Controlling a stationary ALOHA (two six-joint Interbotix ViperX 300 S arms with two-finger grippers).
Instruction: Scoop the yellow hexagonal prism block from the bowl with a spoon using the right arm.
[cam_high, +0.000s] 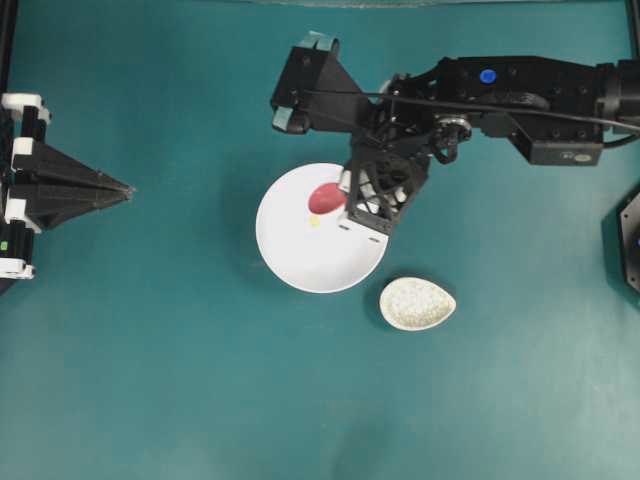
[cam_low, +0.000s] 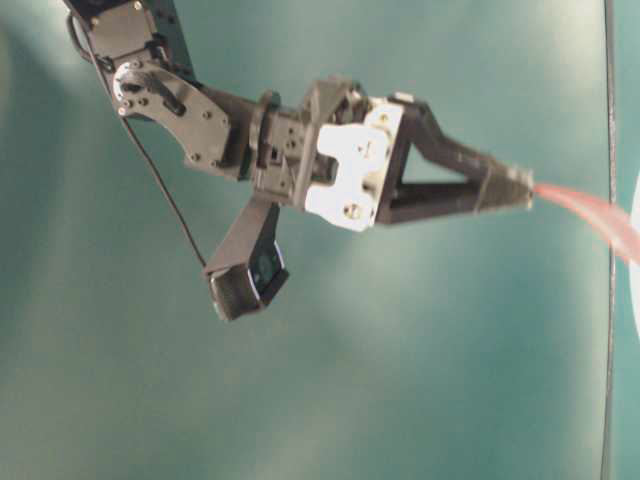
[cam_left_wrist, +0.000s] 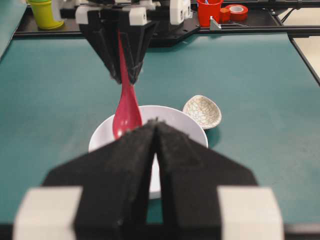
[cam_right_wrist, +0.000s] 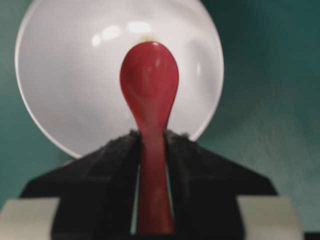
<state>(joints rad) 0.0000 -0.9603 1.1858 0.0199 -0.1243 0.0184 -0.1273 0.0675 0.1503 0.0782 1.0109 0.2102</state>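
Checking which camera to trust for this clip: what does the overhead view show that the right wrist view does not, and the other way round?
Of the two views, only the overhead view shows the whole yellow hexagonal prism block lying in the bowl beside the spoon's scoop, the speckled spoon rest on the table, and the left gripper parked far off, jaws shut. Of the two, only the right wrist view shows the right gripper clamped on the spoon's handle; there the scoop hides part of the block. Both show the spoon held over the white bowl.
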